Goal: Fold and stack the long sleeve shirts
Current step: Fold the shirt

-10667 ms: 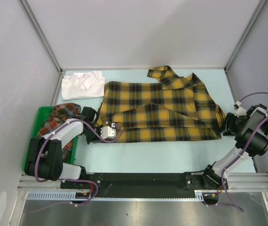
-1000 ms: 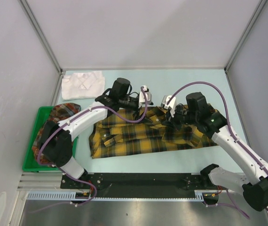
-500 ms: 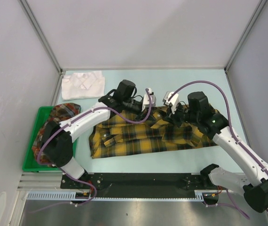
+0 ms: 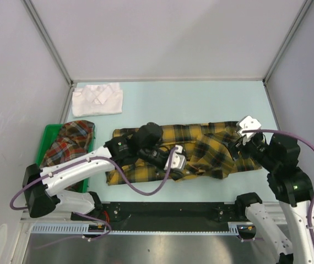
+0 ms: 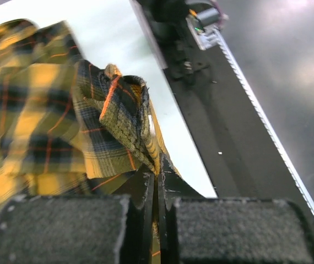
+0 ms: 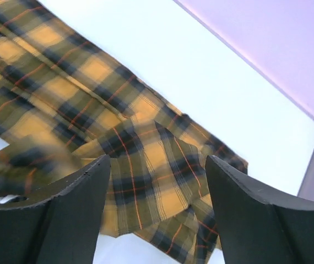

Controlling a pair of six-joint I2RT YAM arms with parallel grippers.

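Versus one second ago: yellow plaid shirt (image 4: 206,147) reaching slightly further right, stretched as a band across centre of the surface (image 4: 201,104). Clenched on its folded edge, lower centre: left fingers (image 5: 173,190). Previously clenched, now spread and released over its right end: right fingers (image 6: 69,209). Inside green bin (image 4: 48,130), left edge: red-orange plaid shirt (image 4: 69,140). At upper left: white shirt (image 4: 97,99).

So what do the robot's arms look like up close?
The left arm and right arm are made of white tubes joined by chunky, round black joints. A thin purple cable loops along each one. The left tool has fuzzy dark grey pads. The right tool has two wide, smooth black fingers.
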